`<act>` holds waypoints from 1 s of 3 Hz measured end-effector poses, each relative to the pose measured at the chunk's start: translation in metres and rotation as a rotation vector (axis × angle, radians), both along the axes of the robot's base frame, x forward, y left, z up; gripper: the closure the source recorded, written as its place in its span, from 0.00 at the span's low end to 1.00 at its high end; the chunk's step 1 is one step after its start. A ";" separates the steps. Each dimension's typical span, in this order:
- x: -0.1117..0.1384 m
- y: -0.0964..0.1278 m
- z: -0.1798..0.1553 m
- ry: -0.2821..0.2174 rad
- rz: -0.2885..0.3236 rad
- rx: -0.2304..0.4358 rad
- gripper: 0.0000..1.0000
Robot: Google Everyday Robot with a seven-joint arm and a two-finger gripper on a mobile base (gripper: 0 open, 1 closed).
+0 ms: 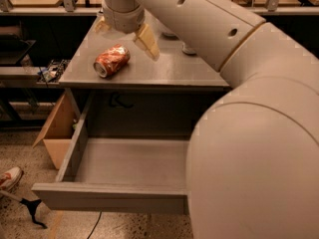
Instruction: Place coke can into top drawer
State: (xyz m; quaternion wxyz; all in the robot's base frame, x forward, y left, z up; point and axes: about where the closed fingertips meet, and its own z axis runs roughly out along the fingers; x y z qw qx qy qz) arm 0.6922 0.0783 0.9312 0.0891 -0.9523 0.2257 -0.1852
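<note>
The coke can (111,60) is red-orange with white markings and lies on its side on the left part of the grey table (169,72). My gripper (124,34) hangs just above and behind the can, open and empty. Both fingers are higher than the can and behind it. The top drawer (109,197) is pulled out wide below the table and holds nothing. My arm covers the drawer's right part.
A white bowl (168,33) and a small can (188,49) stand at the table's back, mostly hidden by my arm. A cardboard box (55,133) sits on the floor left of the drawer. A shoe (10,177) is at the far left.
</note>
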 end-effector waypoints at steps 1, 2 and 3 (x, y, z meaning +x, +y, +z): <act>0.021 0.007 -0.018 0.038 0.035 -0.025 0.00; 0.038 0.025 -0.033 0.052 0.080 -0.036 0.00; 0.051 0.040 -0.052 0.068 0.106 -0.039 0.00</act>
